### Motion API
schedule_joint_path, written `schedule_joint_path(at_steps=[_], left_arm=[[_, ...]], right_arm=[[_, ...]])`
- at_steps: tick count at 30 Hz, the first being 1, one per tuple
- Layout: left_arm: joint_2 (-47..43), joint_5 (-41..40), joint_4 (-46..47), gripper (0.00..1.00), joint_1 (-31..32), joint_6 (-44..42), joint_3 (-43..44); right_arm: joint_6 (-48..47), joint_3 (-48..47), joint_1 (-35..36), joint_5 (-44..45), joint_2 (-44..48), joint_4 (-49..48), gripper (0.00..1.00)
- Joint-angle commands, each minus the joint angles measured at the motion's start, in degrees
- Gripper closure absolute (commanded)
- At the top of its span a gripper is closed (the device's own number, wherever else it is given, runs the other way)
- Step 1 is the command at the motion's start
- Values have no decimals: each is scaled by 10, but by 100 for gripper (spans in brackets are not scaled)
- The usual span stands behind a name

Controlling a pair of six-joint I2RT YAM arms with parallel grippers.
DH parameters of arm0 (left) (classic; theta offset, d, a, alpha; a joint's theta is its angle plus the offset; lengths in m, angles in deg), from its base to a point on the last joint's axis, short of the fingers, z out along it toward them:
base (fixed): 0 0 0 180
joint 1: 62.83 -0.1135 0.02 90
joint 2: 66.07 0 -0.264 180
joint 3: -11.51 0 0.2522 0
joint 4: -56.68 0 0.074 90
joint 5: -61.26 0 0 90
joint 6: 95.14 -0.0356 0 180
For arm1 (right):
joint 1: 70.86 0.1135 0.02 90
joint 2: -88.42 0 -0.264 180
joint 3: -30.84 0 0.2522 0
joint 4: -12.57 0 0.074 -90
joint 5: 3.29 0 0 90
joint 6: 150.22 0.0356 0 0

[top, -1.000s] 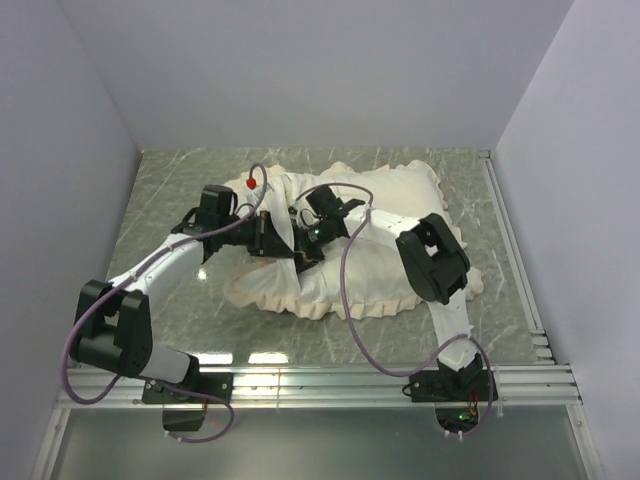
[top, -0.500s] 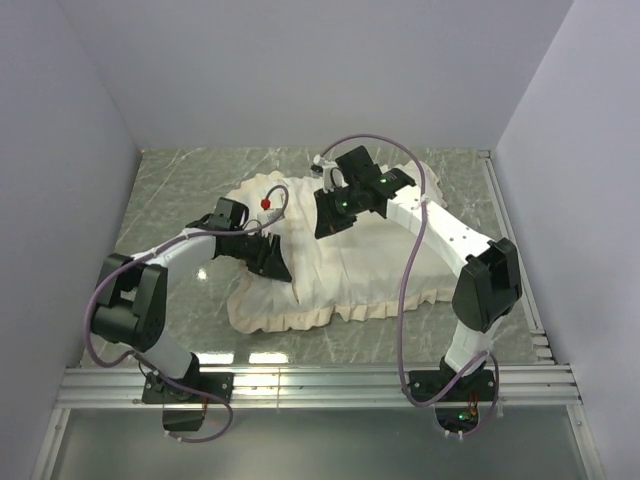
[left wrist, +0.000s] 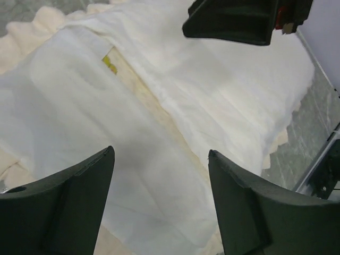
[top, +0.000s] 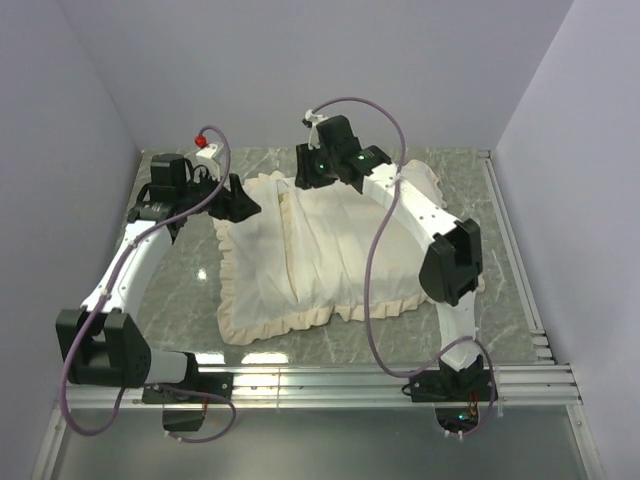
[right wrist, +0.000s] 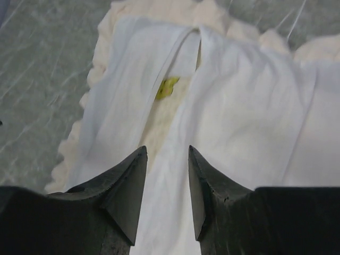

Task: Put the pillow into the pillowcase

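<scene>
The pillowcase (top: 350, 250) lies flat on the table, white face up, with cream ruffled trim all round. A slit runs down its left part, and the pillow (right wrist: 159, 114) shows inside it as a cream strip with a small yellow mark (right wrist: 168, 86). The left wrist view shows the same mark (left wrist: 110, 64). My left gripper (top: 240, 205) hovers over the pillowcase's far left corner, open (left wrist: 160, 152), with nothing between its fingers. My right gripper (top: 305, 170) hangs above the far edge, open (right wrist: 167, 149) and empty, looking down along the slit.
The grey marbled table (top: 170, 290) is boxed in by white walls on three sides. An aluminium rail (top: 330, 380) runs along the near edge, and another (top: 515, 260) along the right side. The right gripper's black body (left wrist: 239, 21) shows at the top of the left wrist view.
Both grippers opened and let go of the fabric. Both arms lifted away from the pillowcase's middle toward the far end, left arm swinging left. The pillowcase settled flatter.
</scene>
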Motion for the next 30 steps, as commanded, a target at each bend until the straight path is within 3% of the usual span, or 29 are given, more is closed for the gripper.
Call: schedule_joint_path(at_steps=[1,5,10,12,13,14,17,18,25,30], left_arm=[[48,-52,48,24,-14,80,-10],[71,-46,62,24,-26,97,-16],[88,-82,92,24,-26,100,-37],[103,-78,93,25,-26,109,-39],[107,-76,95,25,-26,111,-39],[110,-75,97,25,-25,114,-42],[113,-75,101,25,-26,118,-42],[113,-75,101,25,-25,116,-41],[130,-70,99,27,-26,117,-32],[202,-25,151,44,-21,174,-18]], right_arm=[[48,-58,2,46,-66,-55,54],[67,-120,1,39,-133,-62,50],[70,-125,11,29,-173,-80,50],[67,-118,11,32,-179,-95,55],[67,-118,11,35,-185,-96,59],[63,-122,10,36,-188,-94,74],[56,-119,10,39,-180,-95,97],[57,-120,11,36,-176,-91,100],[104,-48,31,-104,-55,-158,100],[134,-48,41,-156,-80,-137,100]])
